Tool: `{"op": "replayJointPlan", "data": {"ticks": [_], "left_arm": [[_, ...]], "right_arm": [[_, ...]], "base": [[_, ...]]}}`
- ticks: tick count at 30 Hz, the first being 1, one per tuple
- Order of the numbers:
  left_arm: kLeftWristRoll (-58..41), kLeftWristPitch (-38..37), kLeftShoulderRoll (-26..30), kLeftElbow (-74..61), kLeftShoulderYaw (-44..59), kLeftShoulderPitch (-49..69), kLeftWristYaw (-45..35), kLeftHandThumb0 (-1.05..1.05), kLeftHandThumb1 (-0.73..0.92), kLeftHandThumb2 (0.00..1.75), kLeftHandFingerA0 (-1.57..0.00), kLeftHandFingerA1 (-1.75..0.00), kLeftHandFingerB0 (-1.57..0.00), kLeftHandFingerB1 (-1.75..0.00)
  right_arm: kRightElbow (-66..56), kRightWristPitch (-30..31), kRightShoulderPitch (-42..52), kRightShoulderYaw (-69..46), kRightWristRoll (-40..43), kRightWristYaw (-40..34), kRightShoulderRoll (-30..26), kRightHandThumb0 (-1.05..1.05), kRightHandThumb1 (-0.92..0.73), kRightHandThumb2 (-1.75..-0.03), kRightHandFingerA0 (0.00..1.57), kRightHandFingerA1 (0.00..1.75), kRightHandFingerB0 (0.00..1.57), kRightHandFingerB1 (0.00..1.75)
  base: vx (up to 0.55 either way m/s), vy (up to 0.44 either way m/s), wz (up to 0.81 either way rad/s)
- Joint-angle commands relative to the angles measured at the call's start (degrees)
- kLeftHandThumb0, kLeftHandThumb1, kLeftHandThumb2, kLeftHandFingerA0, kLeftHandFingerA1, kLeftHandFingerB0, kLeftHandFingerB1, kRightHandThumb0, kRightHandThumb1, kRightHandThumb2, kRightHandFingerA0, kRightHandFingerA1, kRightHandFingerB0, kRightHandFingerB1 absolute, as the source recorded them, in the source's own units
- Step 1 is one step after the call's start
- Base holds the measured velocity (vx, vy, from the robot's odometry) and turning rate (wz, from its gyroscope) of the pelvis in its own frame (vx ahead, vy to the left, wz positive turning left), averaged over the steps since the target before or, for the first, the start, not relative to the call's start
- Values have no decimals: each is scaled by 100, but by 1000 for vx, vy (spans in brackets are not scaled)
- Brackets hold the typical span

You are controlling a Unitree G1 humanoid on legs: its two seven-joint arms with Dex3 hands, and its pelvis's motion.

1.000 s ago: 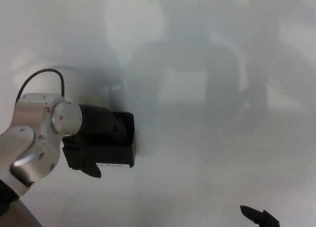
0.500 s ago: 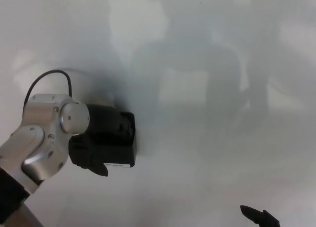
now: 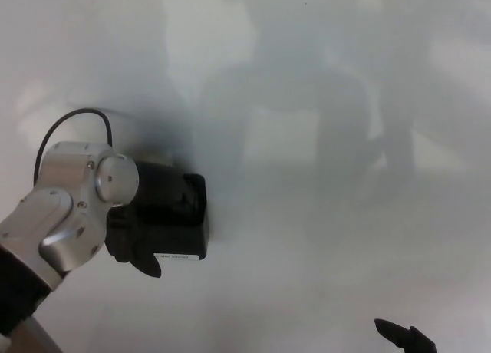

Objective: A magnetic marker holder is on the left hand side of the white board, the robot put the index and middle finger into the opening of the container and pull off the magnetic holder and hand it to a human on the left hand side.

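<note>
The black magnetic marker holder (image 3: 188,215) sticks to the whiteboard (image 3: 330,238) at the left, with a small white label along its lower edge. My left hand (image 3: 132,242) comes in from the lower left on a silver wrist and is closed over the holder's left side. Its black fingers merge with the black box, and one finger (image 3: 147,265) pokes out below the holder's bottom edge. Only a dark tip of my right hand (image 3: 405,338) shows at the bottom right, far from the holder.
A thin black cable (image 3: 67,124) loops above my left wrist. Soft grey shadows of the robot fall across the middle of the board. No person shows in the picture.
My left arm has shifted a little to the right, closer over the holder. The holder stays in place on the board. The right hand's tip has not moved.
</note>
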Motion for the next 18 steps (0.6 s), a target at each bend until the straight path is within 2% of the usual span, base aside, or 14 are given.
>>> {"op": "replayJointPlan", "data": {"ticks": [1, 6, 7, 8, 9, 12, 13, 14, 15, 18], "left_arm": [[250, -178, 149, 179, -109, 101, 0, -43, 37, 64, -81, -92, -17, -36], [312, -251, 115, 217, -225, 109, -63, -45, 37, 64, -78, -97, -17, -36], [331, -245, 90, 254, -262, 77, -99, -25, 26, 84, -74, -88, -9, -49], [354, -239, 59, 299, -306, 37, -144, -25, 26, 84, -74, -88, -9, -49], [352, -308, 51, 318, -333, 27, -146, -54, 36, 68, -72, -90, -25, -39], [341, -422, 48, 346, -365, 15, -134, -54, 36, 68, -72, -90, -25, -39], [201, -726, 13, 430, -340, 73, -26, -52, 35, 70, -83, -89, -50, -48], [144, -862, -4, 470, -326, 98, 19, -52, 35, 70, -83, -89, -50, -48], [7, -999, -33, 540, -304, 98, -70, -43, 45, 55, -99, -64, -74, -45], [-187, -1275, -91, 697, -240, 97, -204, -43, 45, 55, -99, -64, -74, -45]], "right_arm": [[15, -76, 57, -21, 56, 4, -36, -33, -72, -61, 84, 53, 43, 35], [11, -61, 82, 5, 23, -7, -53, -34, -72, -61, 82, 52, 42, 34], [-2, -66, 90, 5, 27, -3, -57, -34, -73, -61, 83, 51, 42, 34], [-18, -72, 99, 4, 31, 3, -61, -34, -73, -61, 83, 51, 42, 34], [-24, -66, 102, 4, 36, 15, -61, -35, -73, -62, 83, 50, 42, 34], [-31, -53, 103, 3, 42, 30, -59, -35, -73, -62, 83, 50, 42, 34], [-23, -50, 74, 9, 31, 17, -54, -36, -73, -61, 83, 51, 42, 34], [-20, -48, 62, 12, 26, 12, -53, -36, -73, -61, 83, 51, 42, 34], [-19, -58, 59, 9, 33, 24, -55, -37, -74, -62, 83, 52, 42, 34], [-17, -72, 53, 5, 43, 42, -57, -37, -74, -62, 83, 52, 42, 34]], "base": [[0, 0, 0], [0, 0, 0], [0, 0, 0], [0, 0, 0], [0, 0, 0], [0, 0, 0], [0, 0, 0], [0, 0, 0], [0, 0, 0], [0, 0, 0]]}}
